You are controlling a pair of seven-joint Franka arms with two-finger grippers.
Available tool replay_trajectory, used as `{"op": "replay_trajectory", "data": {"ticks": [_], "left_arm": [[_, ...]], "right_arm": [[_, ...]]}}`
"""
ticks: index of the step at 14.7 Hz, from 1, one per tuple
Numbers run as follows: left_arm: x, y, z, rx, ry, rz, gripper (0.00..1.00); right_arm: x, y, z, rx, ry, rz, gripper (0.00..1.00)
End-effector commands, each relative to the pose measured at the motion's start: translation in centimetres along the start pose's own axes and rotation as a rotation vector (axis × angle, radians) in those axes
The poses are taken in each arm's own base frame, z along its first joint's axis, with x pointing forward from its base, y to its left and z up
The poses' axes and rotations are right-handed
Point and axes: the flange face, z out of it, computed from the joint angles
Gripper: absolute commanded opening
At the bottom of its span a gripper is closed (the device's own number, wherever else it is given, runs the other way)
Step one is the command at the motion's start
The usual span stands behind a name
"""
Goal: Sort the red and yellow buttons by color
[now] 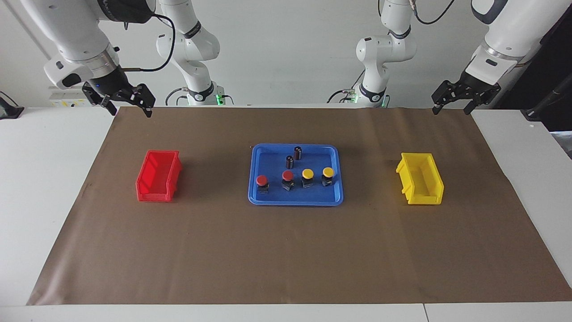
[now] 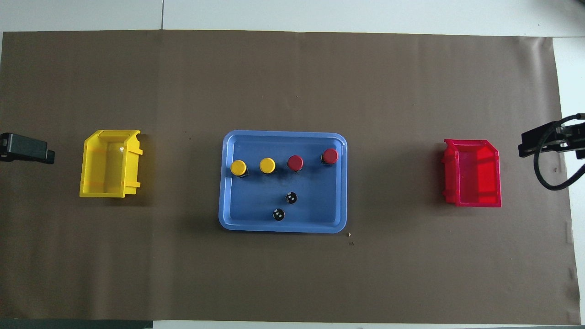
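Both claws, left (image 1: 452, 105) and right (image 1: 126, 103), raised, spread.
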Motion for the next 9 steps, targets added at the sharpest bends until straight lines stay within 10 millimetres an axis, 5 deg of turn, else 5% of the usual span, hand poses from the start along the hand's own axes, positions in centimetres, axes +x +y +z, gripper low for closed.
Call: {"op": "replay_trajectory", "data": {"ticks": [1, 2, 6, 9], "left_arm": [[-0.9, -0.2, -0.2, 0.020, -0.006, -0.015, 1.00], [-0.9, -0.2, -0.2, 0.020, -0.006, -0.013, 1.00], [-0.9, -0.2, -0.2, 0.020, -0.006, -0.015, 1.00], [-0.9, -0.2, -0.2, 0.020, -0.006, -0.013, 1.00]], "right_arm": [[0.8, -0.5, -0.5, 0.005, 0.038, -0.022, 1.00], [1.4, -1.4, -0.4, 0.005, 0.059, -0.031, 1.00], [4.5, -12.8, 2.4, 0.017, 0.083, 0.014, 1.00], [7.8, -22.1, 6.4, 0.042, 0.126, 0.088, 1.00]]}}
